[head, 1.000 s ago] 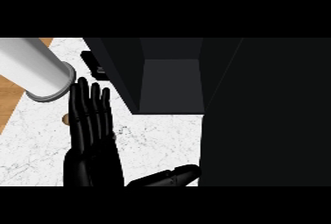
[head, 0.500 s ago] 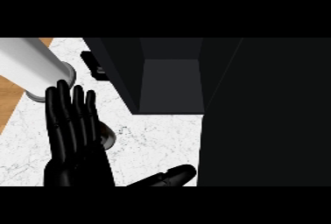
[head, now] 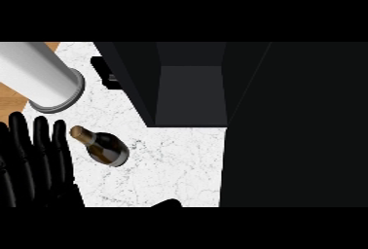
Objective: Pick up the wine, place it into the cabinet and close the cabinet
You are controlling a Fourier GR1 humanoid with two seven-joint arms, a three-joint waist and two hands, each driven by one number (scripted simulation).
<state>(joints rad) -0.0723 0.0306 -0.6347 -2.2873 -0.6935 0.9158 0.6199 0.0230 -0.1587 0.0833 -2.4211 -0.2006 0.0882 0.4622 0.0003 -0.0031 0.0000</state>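
The left hand (head: 32,160), fingers straight and pressed together, stands just left of the wine bottle (head: 104,146) without gripping it. Only a dark tip of the left thumb (head: 169,203) shows at the bottom edge; the right hand's fingers can't be judged. A good grasp would curl around the bottle's dark body, not the neck. The bottle stands on the marble tabletop (head: 179,160), gold-capped, before the open dark cabinet (head: 191,92).

Wine (head: 104,146) left of cabinet (head: 188,92)
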